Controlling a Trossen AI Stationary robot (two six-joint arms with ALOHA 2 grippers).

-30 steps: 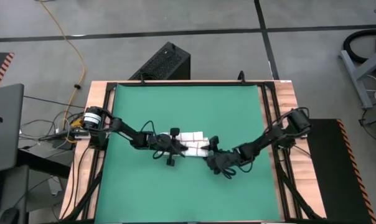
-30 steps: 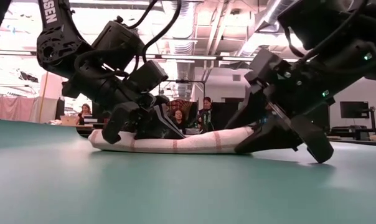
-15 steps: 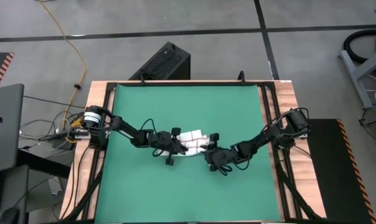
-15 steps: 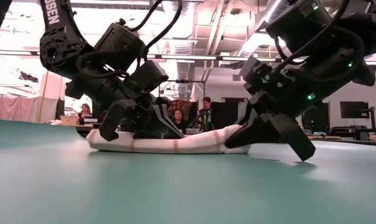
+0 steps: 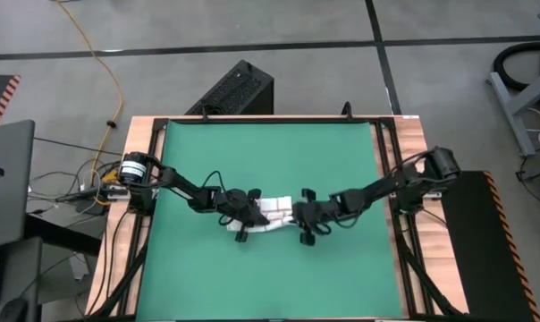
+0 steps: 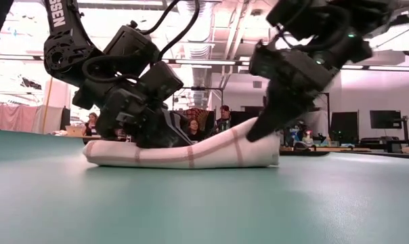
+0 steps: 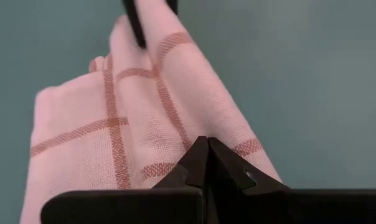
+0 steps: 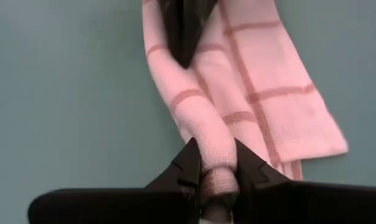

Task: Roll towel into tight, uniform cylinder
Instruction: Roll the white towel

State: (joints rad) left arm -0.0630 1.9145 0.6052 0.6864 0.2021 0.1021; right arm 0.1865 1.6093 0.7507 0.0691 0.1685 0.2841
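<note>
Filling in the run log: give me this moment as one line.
towel: partly rolled, mid green mat | left gripper: shut, near towel's middle | right gripper: shut on towel's right end, raised

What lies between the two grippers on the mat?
Only the partly rolled towel spans from the left gripper to the right gripper, clearest in the high view.

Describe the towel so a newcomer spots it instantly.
On the green mat, look just below its middle, between the two grippers. The towel is a partly rolled white cloth with red-brown checks, pinched at one end by the right gripper, the only pale thing there.
</note>
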